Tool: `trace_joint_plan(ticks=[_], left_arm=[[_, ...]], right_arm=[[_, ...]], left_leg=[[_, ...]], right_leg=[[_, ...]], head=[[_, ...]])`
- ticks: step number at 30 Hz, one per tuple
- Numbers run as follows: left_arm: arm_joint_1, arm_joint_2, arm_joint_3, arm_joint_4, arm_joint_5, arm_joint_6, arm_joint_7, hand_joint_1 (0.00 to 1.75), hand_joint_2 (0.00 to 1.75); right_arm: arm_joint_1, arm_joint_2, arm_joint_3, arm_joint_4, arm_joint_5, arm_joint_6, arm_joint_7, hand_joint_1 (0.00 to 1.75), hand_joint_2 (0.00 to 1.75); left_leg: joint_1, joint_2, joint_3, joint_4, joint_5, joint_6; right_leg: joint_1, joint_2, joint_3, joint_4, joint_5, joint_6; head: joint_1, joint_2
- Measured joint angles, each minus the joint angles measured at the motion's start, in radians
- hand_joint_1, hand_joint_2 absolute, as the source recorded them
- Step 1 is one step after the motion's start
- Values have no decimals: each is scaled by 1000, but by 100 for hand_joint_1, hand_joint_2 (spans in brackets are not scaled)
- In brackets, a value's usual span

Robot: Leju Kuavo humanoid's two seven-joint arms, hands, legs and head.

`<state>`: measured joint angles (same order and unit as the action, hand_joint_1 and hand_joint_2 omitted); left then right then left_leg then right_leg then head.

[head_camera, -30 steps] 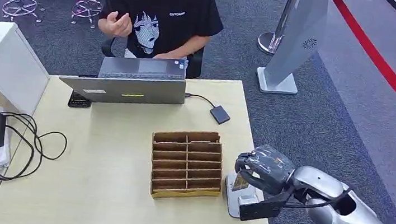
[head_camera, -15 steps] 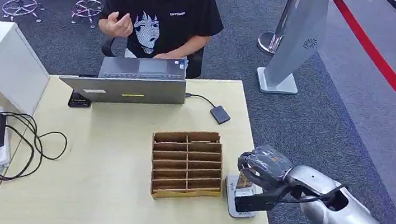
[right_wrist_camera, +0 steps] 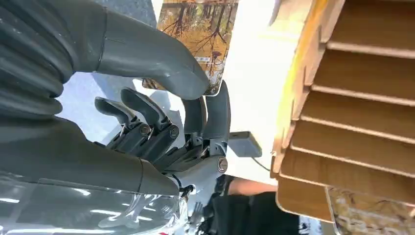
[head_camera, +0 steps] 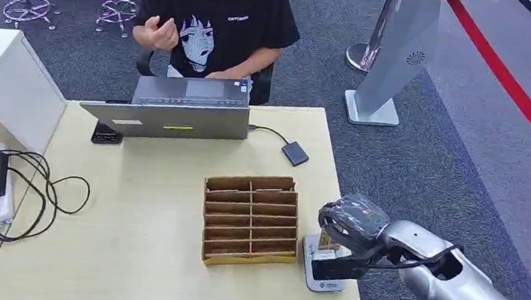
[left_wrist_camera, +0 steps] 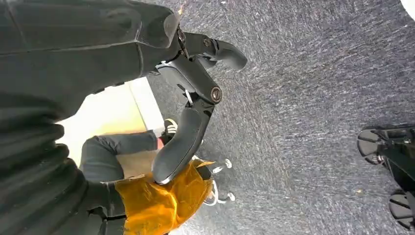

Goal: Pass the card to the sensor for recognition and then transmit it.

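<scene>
1. The right hand's thumb [right_wrist_camera: 161,58] and a dark finger [right_wrist_camera: 218,110] were pinched on a card [right_wrist_camera: 198,39] printed with an autumn tree scene; the remaining fingers were curled in beneath it. The card was plainly held.

2. In the head view the right hand [head_camera: 351,219] stood over the near right corner of the table [head_camera: 122,254], directly above a small white sensor pad [head_camera: 324,274]. The card [head_camera: 326,240] showed as a brown edge below the hand, close over the pad. Whether it touched the pad could not be told.

3. Just left of the pad stood the slotted cardboard card rack [head_camera: 249,220]. In the right wrist view one of its compartments held another printed card [right_wrist_camera: 372,210].

4. The left hand [left_wrist_camera: 195,98] hung beside the body over grey carpet, its fingers loosely apart and holding nothing.

5. At the far side of the table a seated person [head_camera: 213,16] faced a laptop [head_camera: 176,110], with a small dark device [head_camera: 294,153] on a cable to its right. Cables [head_camera: 24,190] lay at the left edge.

6. Judgement on progress: the card was picked up and brought to the sensor, so the recognition step appeared to be in hand. Nothing in view confirmed a completed reading. Handing the card on remained outstanding; the likely recipient was the person across the table, though this is inference.
</scene>
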<state>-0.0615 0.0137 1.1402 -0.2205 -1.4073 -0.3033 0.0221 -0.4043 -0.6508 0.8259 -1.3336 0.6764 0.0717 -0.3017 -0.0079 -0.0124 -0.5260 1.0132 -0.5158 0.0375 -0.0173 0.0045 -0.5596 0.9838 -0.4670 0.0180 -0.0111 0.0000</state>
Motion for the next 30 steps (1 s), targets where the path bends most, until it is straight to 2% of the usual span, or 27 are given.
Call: trace_joint_plan(ticks=[4,7,12,14,17,20,24,28,30], left_arm=[[0,0,0,0,1,0,0,0,175],[1,0,0,0,3,1,0,0,175],[3,0,0,0,0,2,-1,0,175],[2,0,0,0,-9,2,-3,0,175],[-2,0,0,0,-33,-5,-4,0,175],[-12,0,-1,0,-59,-18,-8,0,175],[-31,1,-19,0,-98,-33,-21,0,175],[-42,2,-51,0,-126,-36,-23,0,175],[-47,2,-63,0,-128,-41,-20,0,175]], right_arm=[[0,0,0,0,0,-14,4,175,175],[4,-4,-5,-11,-14,-50,-5,175,175],[0,-30,-100,-110,-63,-127,-11,175,175],[-36,-26,-140,-137,-69,-121,-8,175,175],[-162,16,-167,-130,-72,-33,-2,175,175],[-338,117,-148,-41,-45,58,52,175,175],[-595,319,-74,219,-13,157,143,175,175],[-759,519,1,510,37,183,223,175,175],[-800,591,31,617,60,181,254,175,175]], left_leg=[[0,0,0,0,0,0],[0,0,0,0,0,0],[0,1,-1,0,0,0],[0,1,-1,0,0,0],[0,3,0,0,1,0],[0,8,1,0,3,-2],[1,9,2,0,5,-4],[1,7,2,0,7,-6],[2,5,2,0,7,-6]], right_leg=[[0,0,0,0,0,0],[0,0,0,0,0,0],[0,0,0,0,0,0],[0,1,0,0,0,0],[0,4,0,1,2,-2],[0,7,-1,2,4,-2],[0,9,-2,6,5,-5],[1,9,-4,8,5,-5],[1,7,-4,8,5,-6]], head=[[0,0],[0,0],[0,0],[0,0],[0,0],[0,0],[0,0],[0,0],[0,0]])
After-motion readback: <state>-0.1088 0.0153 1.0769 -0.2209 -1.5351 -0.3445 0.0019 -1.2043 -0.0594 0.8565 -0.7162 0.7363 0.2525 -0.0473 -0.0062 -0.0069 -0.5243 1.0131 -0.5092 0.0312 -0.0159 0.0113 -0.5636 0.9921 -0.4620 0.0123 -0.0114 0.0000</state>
